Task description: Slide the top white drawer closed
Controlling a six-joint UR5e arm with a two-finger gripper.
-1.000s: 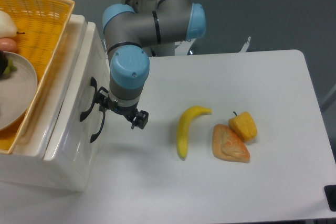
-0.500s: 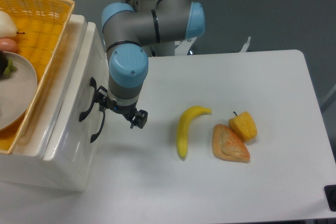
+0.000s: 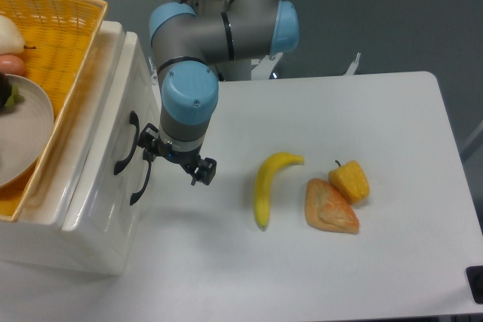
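The top white drawer is the upper front panel of the white cabinet at the left; its curved black handle shows just left of my gripper. The panel looks about flush with the lower drawer front, which has its own black handle. My gripper points down in front of the cabinet face, beside the two handles. Its jaws stand apart and hold nothing. One fingertip is close to the handles; I cannot tell if it touches.
A yellow woven basket with a plate and food sits on top of the cabinet. On the white table lie a banana, a piece of bread and a yellow pepper, right of the gripper.
My gripper has shifted a few pixels to the right, away from the cabinet face. The drawer fronts and the table items have not moved.
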